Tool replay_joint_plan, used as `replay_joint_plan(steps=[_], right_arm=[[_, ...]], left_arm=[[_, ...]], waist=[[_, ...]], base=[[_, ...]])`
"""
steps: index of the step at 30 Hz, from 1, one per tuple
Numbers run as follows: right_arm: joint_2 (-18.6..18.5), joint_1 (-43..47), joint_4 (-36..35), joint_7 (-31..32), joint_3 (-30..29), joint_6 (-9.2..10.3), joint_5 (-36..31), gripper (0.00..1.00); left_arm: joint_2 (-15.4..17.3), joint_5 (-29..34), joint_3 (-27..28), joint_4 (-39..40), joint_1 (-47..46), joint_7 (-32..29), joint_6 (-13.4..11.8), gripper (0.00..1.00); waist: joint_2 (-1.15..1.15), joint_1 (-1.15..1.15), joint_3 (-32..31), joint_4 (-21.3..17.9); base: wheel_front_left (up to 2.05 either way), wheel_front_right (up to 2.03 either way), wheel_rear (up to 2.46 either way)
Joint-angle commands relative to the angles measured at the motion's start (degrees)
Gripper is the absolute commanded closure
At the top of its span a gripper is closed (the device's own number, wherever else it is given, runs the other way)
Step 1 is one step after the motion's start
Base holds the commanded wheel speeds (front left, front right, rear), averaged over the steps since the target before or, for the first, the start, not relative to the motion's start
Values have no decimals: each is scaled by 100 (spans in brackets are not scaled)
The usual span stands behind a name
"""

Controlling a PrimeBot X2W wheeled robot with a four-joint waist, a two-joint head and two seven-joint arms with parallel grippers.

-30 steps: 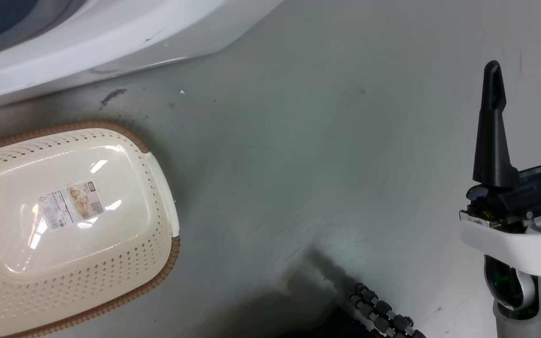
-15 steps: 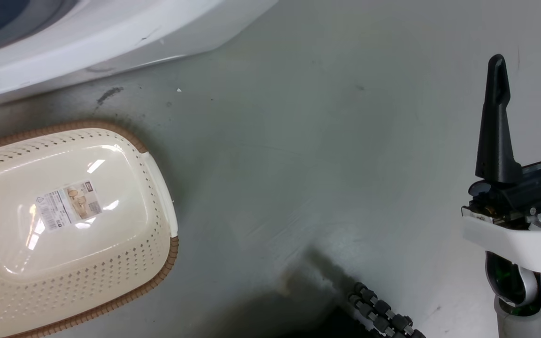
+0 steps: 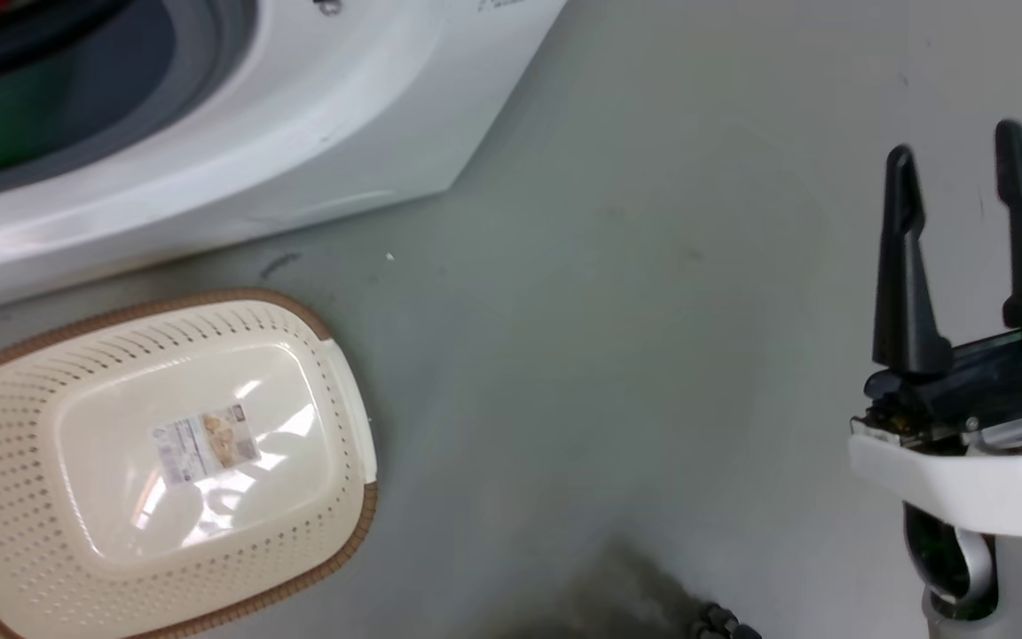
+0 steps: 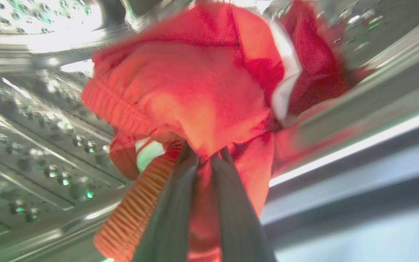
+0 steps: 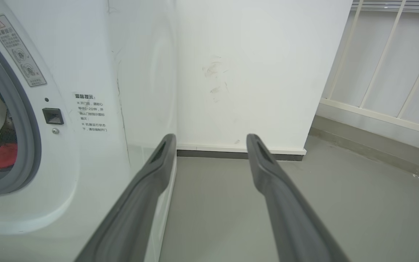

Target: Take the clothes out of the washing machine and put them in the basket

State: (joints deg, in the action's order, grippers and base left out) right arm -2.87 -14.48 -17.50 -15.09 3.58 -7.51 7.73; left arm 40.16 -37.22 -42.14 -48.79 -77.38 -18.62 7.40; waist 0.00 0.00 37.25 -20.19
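Looking along your left pincer (image 4: pixel 206 160), you see it inside the steel drum (image 4: pixel 31 120) of the washing machine (image 3: pixel 298 115). Its two fingers are drawn close together and pinch a fold of the red clothes (image 4: pixel 195 91) between them. The bundle bunches just above the fingertips, with a white stripe (image 4: pixel 286 83) running down its right side and a ribbed orange-red cuff (image 4: pixel 133 214) hanging beside the left finger. That view is blurred, so you cannot tell how many garments make up the bundle.

Your right pincer (image 3: pixel 955 146) hangs over the bare grey floor (image 3: pixel 609 355), well apart from the machine. Its fingers are spread wide with nothing between them. In the right wrist view, that pincer (image 5: pixel 211 138) points toward a white wall (image 5: pixel 249 72) beside the machine. At the left edge of that view, a patch of red fabric (image 5: pixel 5 155) shows past the grey seal (image 5: pixel 31 145) of the round opening.

The basket (image 3: pixel 14 461) sits on the floor just in front of the machine. A paper label (image 3: pixel 205 441) shows on its base, and no clothes lie in it.
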Motion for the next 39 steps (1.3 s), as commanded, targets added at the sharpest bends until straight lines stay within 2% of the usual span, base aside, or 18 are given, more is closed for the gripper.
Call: replay_joint_plan(steps=[1, 6, 14, 19, 27, 39], right_arm=[[-1, 77, 19, -12, 23, 4, -49, 0], [-2, 306, 85, -12, 92, 4, -206, 0], [-1, 634, 196, -12, 74, 4, -390, 0], [-2, 882, 272, -12, 85, 4, -516, 0], [-2, 1336, 429, -12, 46, 4, -668, 0], [-1, 2004, 604, -12, 15, 4, -777, 0]], left_arm=[[-26, -18, -33, -40, 100, 182, 1, 100], [-250, -230, -67, -260, 581, 1044, 1, 100], [-580, -498, -62, -381, 1376, 1949, -3, 100], [-779, -524, -91, -290, 1981, 2583, -124, 100], [-970, -598, -41, 246, 3031, 3227, -535, 100], [-885, -641, 174, 1897, 4890, 3385, -1333, 100]], waist=[[0, 0, -324, 139], [0, 0, -774, 298], [0, 0, -1422, 583], [0, 0, -1880, 773], [0, 0, -2623, 1043], [0, 0, -3527, 1332]], base=[[0, 0, 0], [0, 0, 0], [0, 0, 0], [0, 0, 0], [0, 0, 0], [0, 0, 0]])
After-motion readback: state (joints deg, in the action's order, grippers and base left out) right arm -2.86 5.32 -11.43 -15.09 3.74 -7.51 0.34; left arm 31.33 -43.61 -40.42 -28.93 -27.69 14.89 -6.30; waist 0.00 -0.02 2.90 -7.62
